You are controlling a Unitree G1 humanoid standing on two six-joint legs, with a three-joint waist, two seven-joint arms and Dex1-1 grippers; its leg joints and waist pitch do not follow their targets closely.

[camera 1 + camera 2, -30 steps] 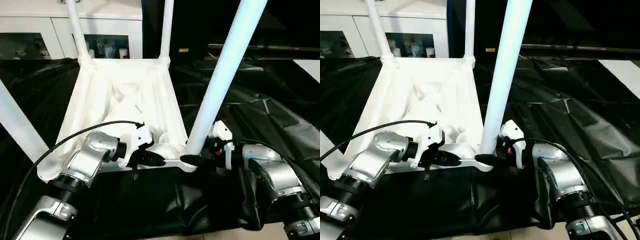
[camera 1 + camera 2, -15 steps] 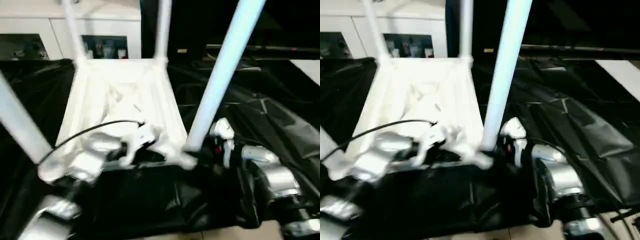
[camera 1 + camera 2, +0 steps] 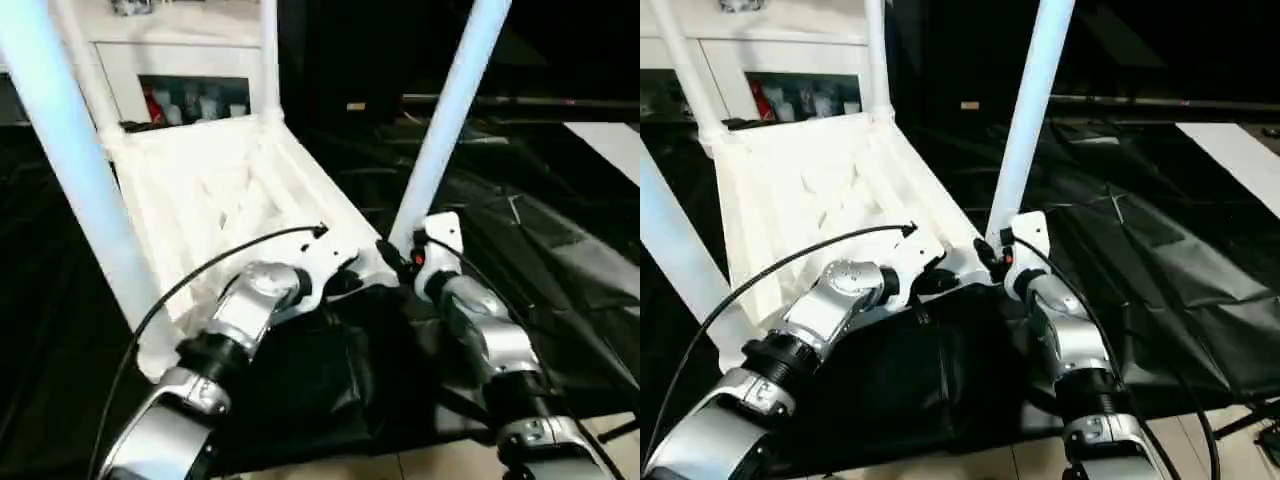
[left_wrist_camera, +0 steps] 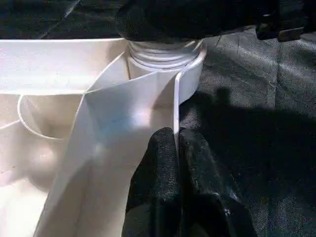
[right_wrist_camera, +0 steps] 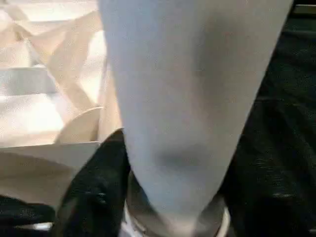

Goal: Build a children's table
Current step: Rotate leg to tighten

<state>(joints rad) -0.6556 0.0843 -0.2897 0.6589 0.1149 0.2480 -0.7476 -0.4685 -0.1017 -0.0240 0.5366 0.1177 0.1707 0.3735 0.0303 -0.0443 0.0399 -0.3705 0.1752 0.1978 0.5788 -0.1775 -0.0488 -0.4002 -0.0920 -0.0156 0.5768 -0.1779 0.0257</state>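
The table (image 3: 215,190) is flipped upside down on the black-draped worktop (image 3: 560,250), ribbed underside up, with all four legs sticking up from the corner sockets. The near rim is pinched by the left pincer (image 4: 176,148), clamped tight on the thin wall right beside the near-right socket. That socket's leg (image 3: 440,130) is gripped at its base by the right pincer (image 3: 992,255), fingers on either side.

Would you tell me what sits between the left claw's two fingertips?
The table top's thin white side wall, pinched edge-on by the left claw, seen in the left wrist view.
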